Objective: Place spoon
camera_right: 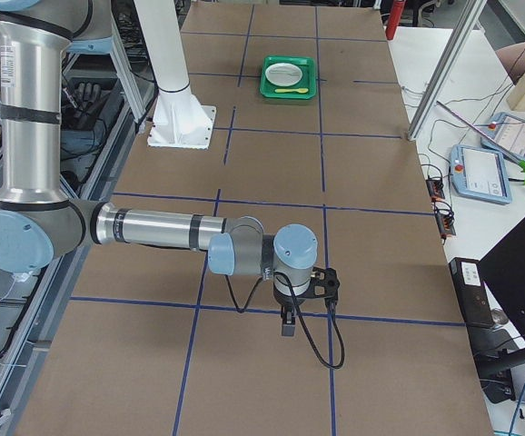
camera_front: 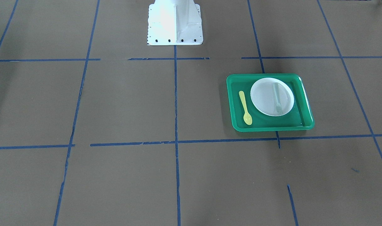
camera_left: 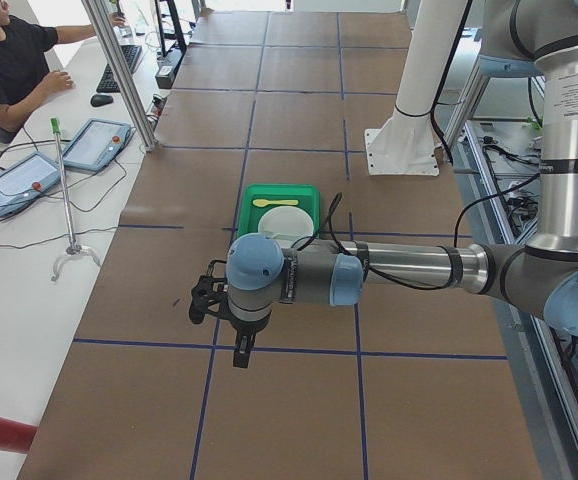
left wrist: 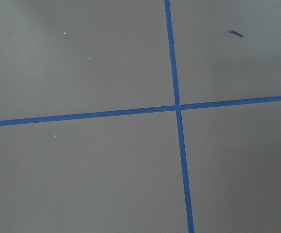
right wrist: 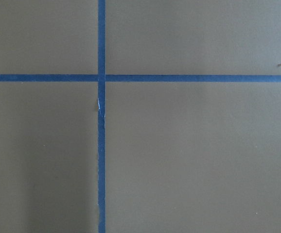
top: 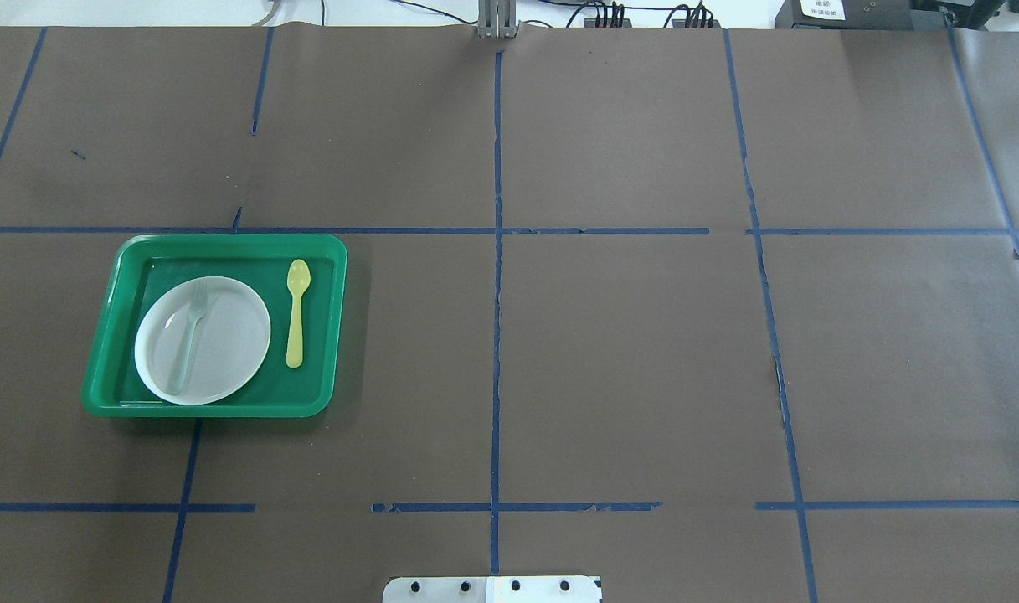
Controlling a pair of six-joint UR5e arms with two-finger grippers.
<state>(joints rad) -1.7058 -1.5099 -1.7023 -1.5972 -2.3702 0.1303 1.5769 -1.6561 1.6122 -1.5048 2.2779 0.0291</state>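
Note:
The yellow spoon (camera_front: 245, 107) lies flat in the green tray (camera_front: 269, 128), beside the white plate (camera_front: 266, 97), bowl end away from the robot. It also shows in the overhead view (top: 296, 312), on the tray's (top: 212, 410) right part next to the plate (top: 224, 335). A pale grey-green fork (top: 187, 339) lies on the plate. My left gripper (camera_left: 207, 300) hangs over bare table well away from the tray and shows only in the exterior left view. My right gripper (camera_right: 324, 280) hangs over the table's other end. I cannot tell whether either is open.
Brown paper with blue tape lines covers the table. The white robot base (camera_front: 175, 23) stands at the robot's edge. An operator (camera_left: 9, 70) sits at a side desk with tablets (camera_left: 94, 145). Both wrist views show only paper and tape.

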